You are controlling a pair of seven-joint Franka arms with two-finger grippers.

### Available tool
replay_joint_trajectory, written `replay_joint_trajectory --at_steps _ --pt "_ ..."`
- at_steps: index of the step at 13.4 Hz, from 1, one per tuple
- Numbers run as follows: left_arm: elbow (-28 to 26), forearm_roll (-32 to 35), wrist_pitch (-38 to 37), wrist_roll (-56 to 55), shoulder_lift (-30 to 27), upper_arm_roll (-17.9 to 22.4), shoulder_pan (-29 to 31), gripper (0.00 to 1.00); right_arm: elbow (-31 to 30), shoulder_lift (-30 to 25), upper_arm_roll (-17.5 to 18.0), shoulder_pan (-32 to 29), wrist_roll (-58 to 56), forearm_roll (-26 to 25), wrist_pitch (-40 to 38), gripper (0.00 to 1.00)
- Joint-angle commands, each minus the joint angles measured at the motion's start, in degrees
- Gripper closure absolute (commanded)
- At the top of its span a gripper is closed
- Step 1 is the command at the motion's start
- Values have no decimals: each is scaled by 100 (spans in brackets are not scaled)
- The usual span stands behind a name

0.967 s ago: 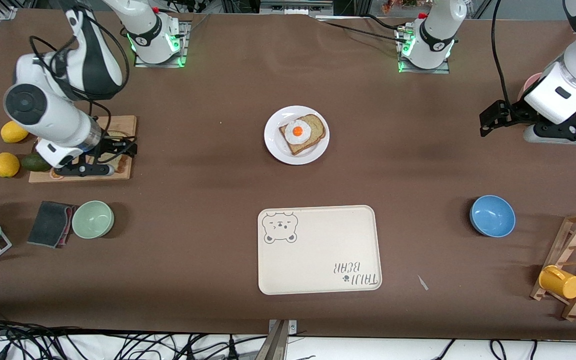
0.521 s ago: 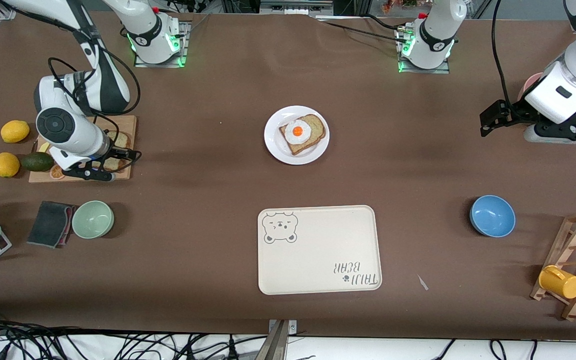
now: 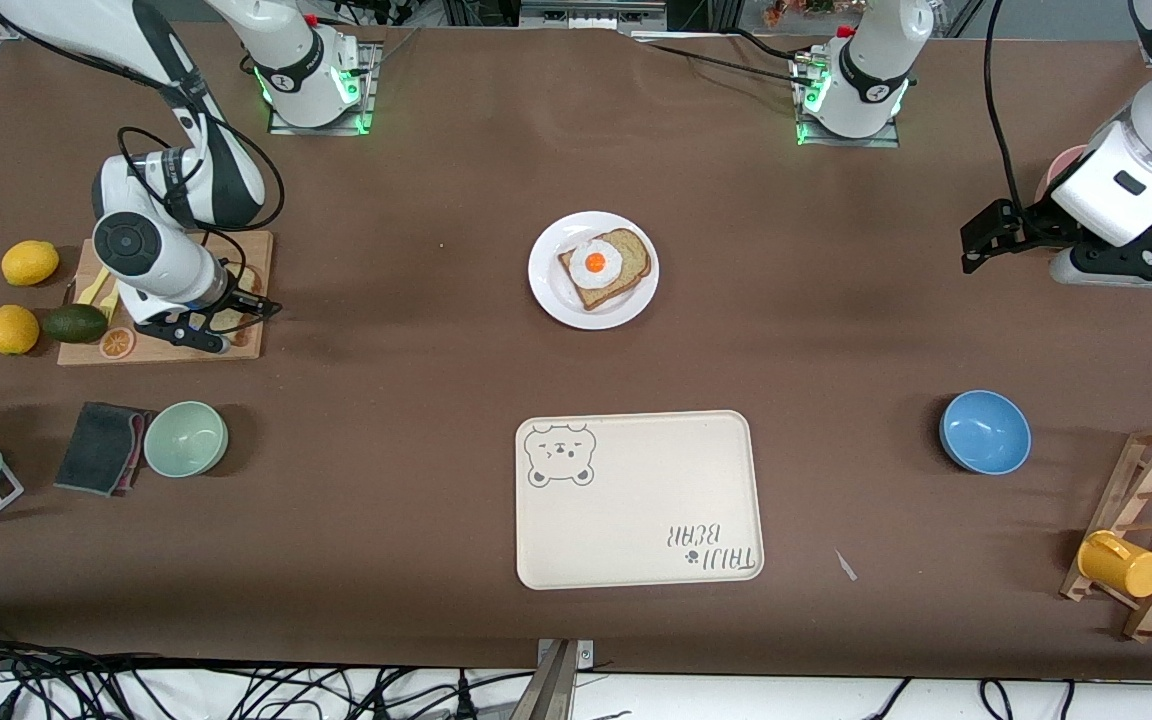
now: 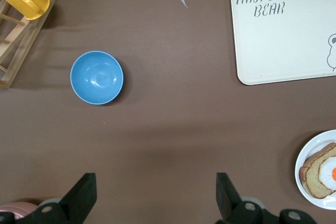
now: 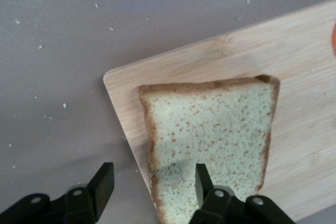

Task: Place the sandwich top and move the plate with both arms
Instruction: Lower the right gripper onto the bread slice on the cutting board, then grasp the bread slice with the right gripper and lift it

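Observation:
The sandwich top (image 5: 210, 129), a squarish speckled slice with a darker crust, lies flat on a wooden cutting board (image 5: 294, 72) at the right arm's end of the table. My right gripper (image 5: 153, 177) is low over it and open. One finger (image 5: 202, 179) is over the slice, and the other (image 5: 105, 179) is off the board's edge, so the jaws straddle the crust. The white plate (image 3: 546, 290) sits mid-table with a bread slice and a fried egg (image 3: 595, 263) on it. My left gripper (image 4: 155, 182) waits open over bare table at the left arm's end.
Two lemons (image 3: 12, 329) and an avocado (image 3: 75, 322) lie by the board and an orange slice (image 3: 117, 343) on it. Nearer the front camera are a green bowl (image 3: 185, 438), a dark cloth (image 3: 101, 447), the cream bear tray (image 3: 636, 520), a blue bowl (image 3: 984, 431) and a wooden rack with a yellow cup (image 3: 1121, 564).
My right arm has swung its gripper along the board toward the table's middle and down onto the slice's edge, and its jaws have narrowed a little. The left arm has not moved.

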Motion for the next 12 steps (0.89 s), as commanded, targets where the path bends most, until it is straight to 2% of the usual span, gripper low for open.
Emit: replay_joint_trajectory --at_steps 1,2,4,8,11,12 --pt "141 108 -93 39 42 -57 31 0 12 195 3 86 464 -501 107 32" --pt "141 108 -93 39 42 -57 31 0 4 204 12 86 535 -581 98 33" --pt "141 108 -93 30 42 -57 31 0 3 195 12 86 527 -591 54 41" --pt "141 99 -93 30 42 -57 22 0 -5 169 12 86 527 -608 -16 69" --pt "141 99 -93 30 42 -57 22 0 -23 239 12 86 527 -608 -16 76" --pt "141 99 -93 30 42 -57 22 0 -32 256 21 86 510 -608 -77 85"
